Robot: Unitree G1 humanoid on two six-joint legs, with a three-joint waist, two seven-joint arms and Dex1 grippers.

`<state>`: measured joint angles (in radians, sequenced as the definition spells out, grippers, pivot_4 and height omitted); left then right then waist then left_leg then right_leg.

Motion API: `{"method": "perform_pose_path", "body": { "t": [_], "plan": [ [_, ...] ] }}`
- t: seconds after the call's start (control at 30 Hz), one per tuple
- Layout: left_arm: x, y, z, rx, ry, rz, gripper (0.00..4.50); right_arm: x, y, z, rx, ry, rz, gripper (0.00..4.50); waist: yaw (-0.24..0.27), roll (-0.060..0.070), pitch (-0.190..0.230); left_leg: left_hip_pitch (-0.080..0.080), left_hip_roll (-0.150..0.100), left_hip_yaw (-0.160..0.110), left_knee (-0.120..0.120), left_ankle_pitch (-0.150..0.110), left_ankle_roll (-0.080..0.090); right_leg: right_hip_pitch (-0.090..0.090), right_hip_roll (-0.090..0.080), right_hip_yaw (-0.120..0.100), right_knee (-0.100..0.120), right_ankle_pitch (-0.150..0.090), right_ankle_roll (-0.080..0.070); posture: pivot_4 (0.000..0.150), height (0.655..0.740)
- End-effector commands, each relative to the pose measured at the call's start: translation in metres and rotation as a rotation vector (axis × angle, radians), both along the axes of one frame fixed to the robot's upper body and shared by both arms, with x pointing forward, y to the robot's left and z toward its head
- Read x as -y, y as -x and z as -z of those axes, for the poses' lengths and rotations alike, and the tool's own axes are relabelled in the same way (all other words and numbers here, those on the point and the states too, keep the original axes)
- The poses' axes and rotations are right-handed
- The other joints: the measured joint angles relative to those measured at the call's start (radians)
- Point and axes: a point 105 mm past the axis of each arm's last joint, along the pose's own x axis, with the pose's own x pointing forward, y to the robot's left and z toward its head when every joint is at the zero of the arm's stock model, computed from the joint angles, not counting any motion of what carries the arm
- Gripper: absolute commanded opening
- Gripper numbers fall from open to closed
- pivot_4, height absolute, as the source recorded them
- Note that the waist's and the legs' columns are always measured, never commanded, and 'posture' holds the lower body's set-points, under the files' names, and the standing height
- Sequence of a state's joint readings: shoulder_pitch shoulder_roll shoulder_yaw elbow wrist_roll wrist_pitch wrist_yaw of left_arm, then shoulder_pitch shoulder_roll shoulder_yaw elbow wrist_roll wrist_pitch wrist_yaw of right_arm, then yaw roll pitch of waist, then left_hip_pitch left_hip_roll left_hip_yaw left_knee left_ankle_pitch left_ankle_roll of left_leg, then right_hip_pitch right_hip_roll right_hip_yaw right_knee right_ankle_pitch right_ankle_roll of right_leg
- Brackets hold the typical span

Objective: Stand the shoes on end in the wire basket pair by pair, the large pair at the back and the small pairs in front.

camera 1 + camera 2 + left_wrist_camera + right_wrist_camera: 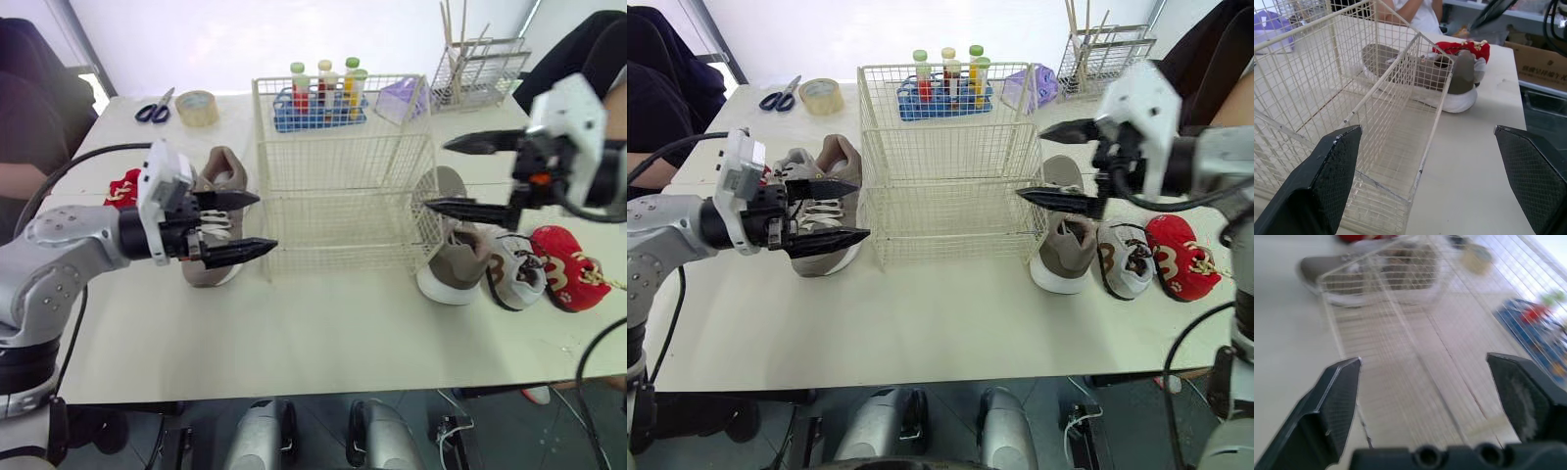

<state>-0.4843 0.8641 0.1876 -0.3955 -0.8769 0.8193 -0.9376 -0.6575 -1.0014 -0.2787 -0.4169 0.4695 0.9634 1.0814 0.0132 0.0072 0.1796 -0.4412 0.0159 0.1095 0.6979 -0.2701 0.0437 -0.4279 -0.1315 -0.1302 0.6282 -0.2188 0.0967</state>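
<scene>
My left gripper (265, 222) and right gripper (437, 176) both hang with fingers spread wide and empty. Each flanks one end of the wire basket (343, 196), close by a taupe shoe (221, 168) and the other taupe shoe (451, 266), so I judge I'm set to load the large pair first. The head views show the white shoe (517, 270) and red shoe (568, 266) waiting alongside, while the left wrist view looks into the mesh and shows no shoe in the basket.

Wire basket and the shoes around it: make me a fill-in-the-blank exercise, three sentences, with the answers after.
1. Inside, the wire basket is ____.
2. The left gripper and the right gripper, one on each side of the basket, both have their fingers ____.
3. On the robot's right, the small shoe farthest from the basket is ____ in colour.
Missing words: empty; open; red.
</scene>
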Motion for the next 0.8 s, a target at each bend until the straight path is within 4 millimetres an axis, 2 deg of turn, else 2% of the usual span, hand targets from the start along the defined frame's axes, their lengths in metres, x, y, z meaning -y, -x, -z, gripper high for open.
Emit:
{"method": "perform_pose_path", "body": {
  "t": [0.03, 0.1, 0.2, 0.4, 0.53, 0.8],
  "plan": [
    [0.003, 0.002, -0.013, 0.05, 0.021, 0.026, 4.5, 0.026, 0.014, 0.004, -0.04, -0.118, 0.296, 4.4, 0.0, 0.0, 0.0, 0.0, 0.0, 0.0, 0.0, 0.0, 0.0, 0.0, 0.0, 0.0, 0.001, 0.0, 0.0, 0.15, 0.74],
    [0.005, 0.0, -0.012, 0.045, 0.027, 0.041, 4.5, 0.033, 0.022, 0.016, -0.076, -0.142, 0.403, 4.4, 0.0, 0.001, 0.0, 0.0, 0.0, 0.0, 0.0, 0.0, 0.0, -0.001, 0.0, 0.0, 0.002, 0.0, 0.0, 0.15, 0.74],
    [0.011, -0.004, -0.012, 0.039, 0.034, 0.077, 4.5, 0.033, 0.031, 0.043, -0.118, -0.179, 0.511, 4.4, 0.001, 0.0, 0.0, 0.0, 0.0, -0.001, 0.0, 0.0, 0.0, -0.001, 0.0, 0.0, 0.002, 0.0, 0.0, 0.15, 0.74],
    [0.019, -0.011, -0.012, 0.043, 0.03, 0.126, 4.5, 0.042, 0.032, 0.081, -0.112, -0.251, 0.745, 4.4, 0.0, -0.001, -0.001, 0.0, -0.002, -0.001, 0.0, 0.0, 0.0, -0.001, -0.001, 0.0, 0.002, 0.0, 0.0, 0.15, 0.74],
    [0.021, -0.012, -0.012, 0.046, 0.027, 0.139, 4.5, 0.047, 0.03, 0.093, -0.098, -0.285, 0.871, 4.4, -0.001, 0.0, -0.001, 0.0, -0.001, -0.001, 0.0, 0.0, 0.0, -0.001, 0.0, 0.0, 0.002, 0.0, 0.0, 0.15, 0.74],
    [0.022, -0.01, -0.012, 0.049, 0.027, 0.14, 4.5, 0.039, 0.017, 0.114, -0.161, -0.396, 0.945, 4.4, -0.002, 0.0, -0.001, 0.0, -0.001, -0.001, -0.001, 0.0, -0.001, -0.001, 0.001, 0.0, 0.002, 0.0, 0.0, 0.15, 0.74]
  ]
}}
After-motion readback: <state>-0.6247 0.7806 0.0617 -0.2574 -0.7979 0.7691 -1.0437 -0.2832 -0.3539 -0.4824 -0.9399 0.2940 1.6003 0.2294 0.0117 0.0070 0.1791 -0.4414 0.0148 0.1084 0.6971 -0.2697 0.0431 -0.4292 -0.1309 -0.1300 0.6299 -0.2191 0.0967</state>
